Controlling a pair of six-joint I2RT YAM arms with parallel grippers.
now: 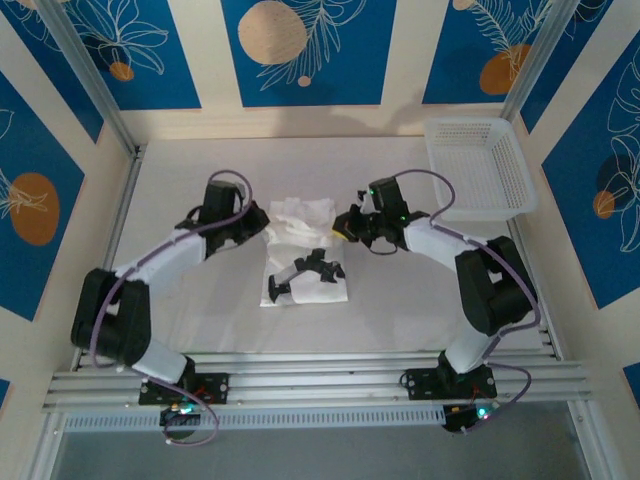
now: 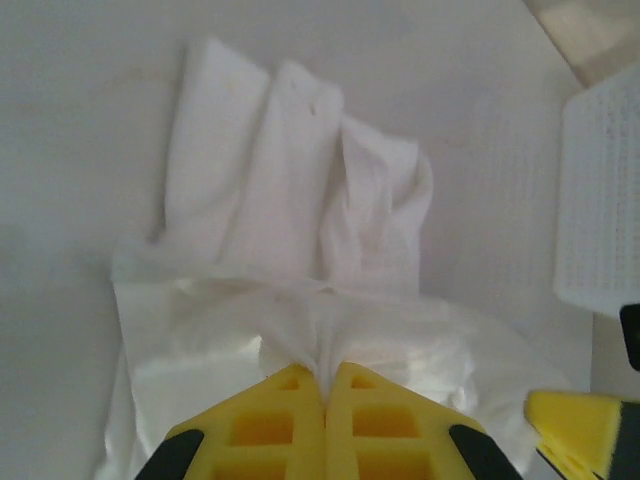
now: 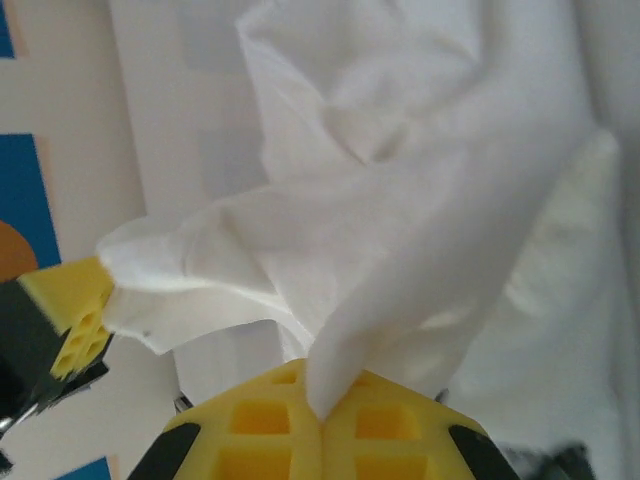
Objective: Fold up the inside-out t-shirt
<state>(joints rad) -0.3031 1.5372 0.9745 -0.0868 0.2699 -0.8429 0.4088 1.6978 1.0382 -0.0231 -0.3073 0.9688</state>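
The inside-out t-shirt (image 1: 300, 222) is a crumpled white bundle at the table's middle, with its lower part (image 1: 318, 290) lying flat toward me. My left gripper (image 1: 262, 222) is at its left edge and my right gripper (image 1: 345, 224) at its right edge. In the left wrist view, the left gripper (image 2: 325, 385) is shut on a pinch of t-shirt (image 2: 290, 200) fabric. In the right wrist view, the right gripper (image 3: 322, 395) is shut on a fold of the t-shirt (image 3: 400, 200), which hangs lifted between both grippers.
A white lattice basket (image 1: 478, 165) stands at the back right, its wall close to the right arm (image 2: 600, 200). Black marks (image 1: 305, 270) show on the shirt's flat lower part. Bare table lies left of and in front of the shirt.
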